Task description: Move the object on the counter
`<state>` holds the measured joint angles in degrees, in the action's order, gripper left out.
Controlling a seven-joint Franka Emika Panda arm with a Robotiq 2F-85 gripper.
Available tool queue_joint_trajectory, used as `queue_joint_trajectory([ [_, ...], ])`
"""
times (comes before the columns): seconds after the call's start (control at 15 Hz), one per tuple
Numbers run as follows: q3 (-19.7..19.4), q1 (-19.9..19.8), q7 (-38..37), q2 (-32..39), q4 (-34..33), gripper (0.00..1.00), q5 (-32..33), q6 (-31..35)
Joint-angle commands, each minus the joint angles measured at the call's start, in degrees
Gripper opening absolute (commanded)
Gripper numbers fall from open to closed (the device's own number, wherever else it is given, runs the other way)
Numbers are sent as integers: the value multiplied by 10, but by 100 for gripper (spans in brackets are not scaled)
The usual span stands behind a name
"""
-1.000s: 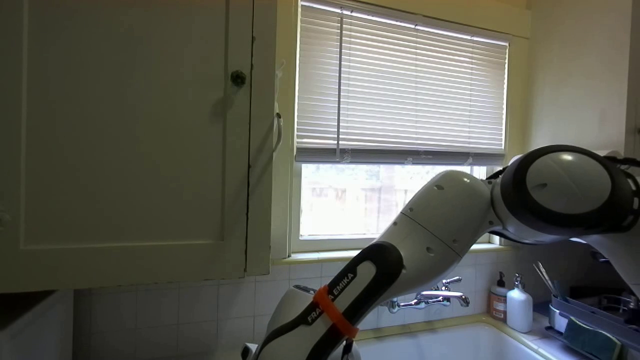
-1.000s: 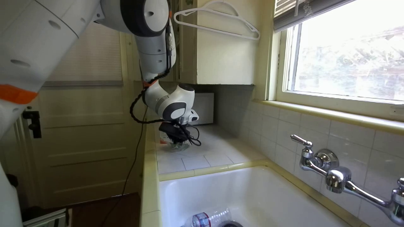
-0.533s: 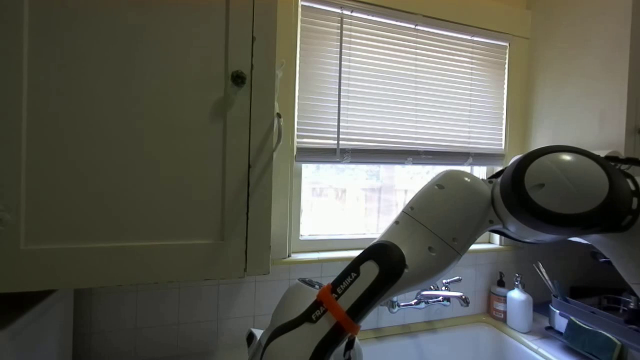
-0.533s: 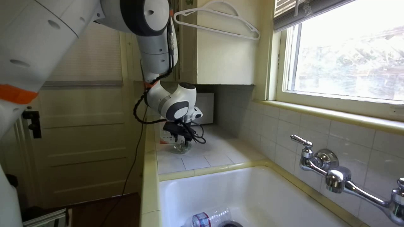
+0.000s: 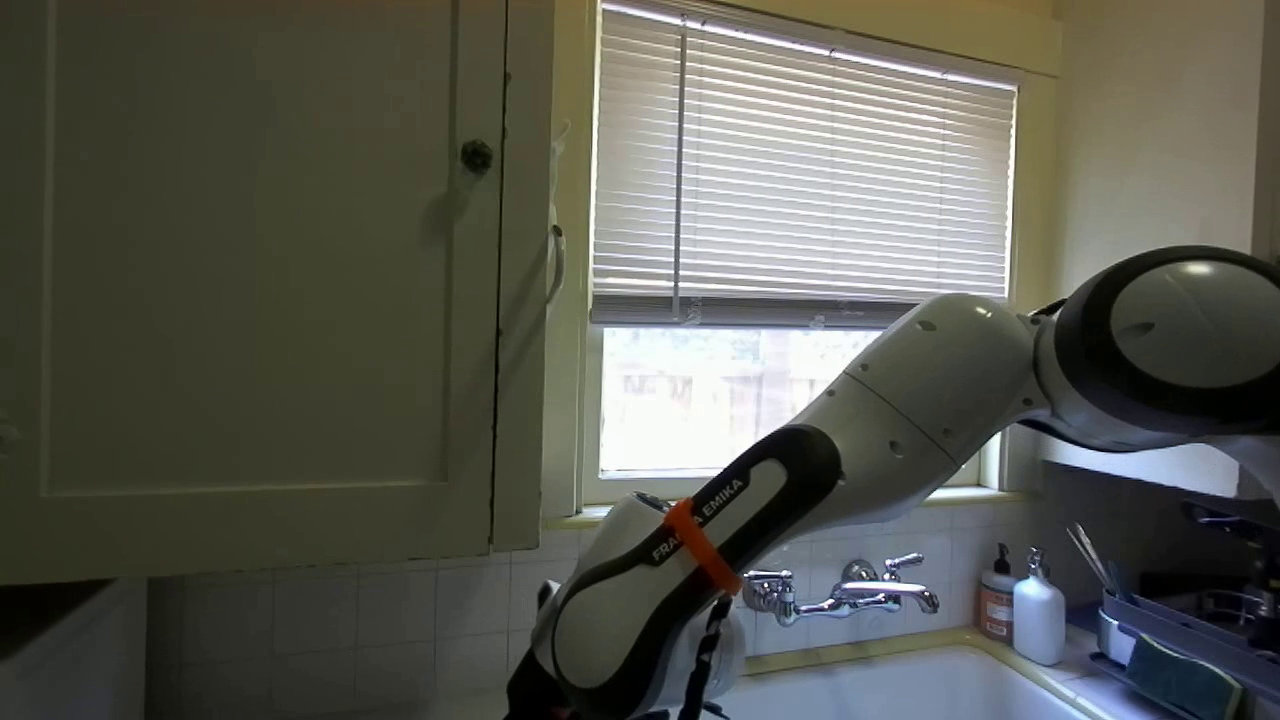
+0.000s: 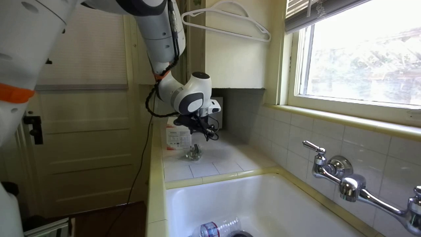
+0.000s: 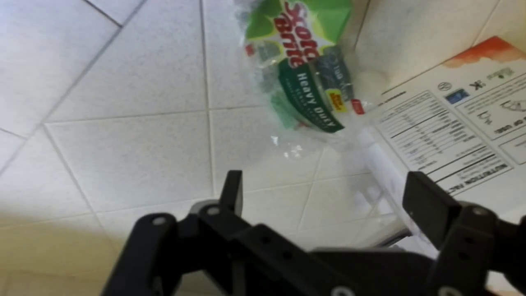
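The object on the counter is a clear plastic packet of Scotch-Brite scrubbers (image 7: 302, 61) with a green label, seen at the top middle of the wrist view. In an exterior view the packet (image 6: 193, 153) lies on the tiled counter (image 6: 227, 154) as a small shiny clump. My gripper (image 7: 324, 174) is open, its black fingers (image 7: 233, 191) wide apart with only bare tile between them. The black gripper body (image 6: 197, 125) hangs above the packet, apart from it; its fingertips are hard to make out there. The packet is out of sight in an exterior view, below the frame.
A white printed carton (image 7: 452, 123) stands close beside the packet, near one finger; the carton (image 6: 178, 138) also shows behind it. The white sink (image 6: 263, 197) holds a plastic bottle (image 6: 210, 229). A chrome faucet (image 6: 352, 187) juts from the wall. An upper cabinet (image 6: 235, 62) overhangs.
My gripper was down at the packet one second ago. It has opened and risen, leaving the packet on the counter; more of packet and carton now shows. The whole arm is higher.
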<state>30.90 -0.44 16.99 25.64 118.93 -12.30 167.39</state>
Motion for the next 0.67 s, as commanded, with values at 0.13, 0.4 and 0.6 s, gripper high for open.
queue_joint_trajectory([
  [0.13, -97, 19, -68, -73, 68, 100, 13, -5],
  [0.4, -213, 57, -170, -142, 86, 100, 74, -88],
  [0.6, -271, 71, -263, -187, 71, 100, 139, -190],
])
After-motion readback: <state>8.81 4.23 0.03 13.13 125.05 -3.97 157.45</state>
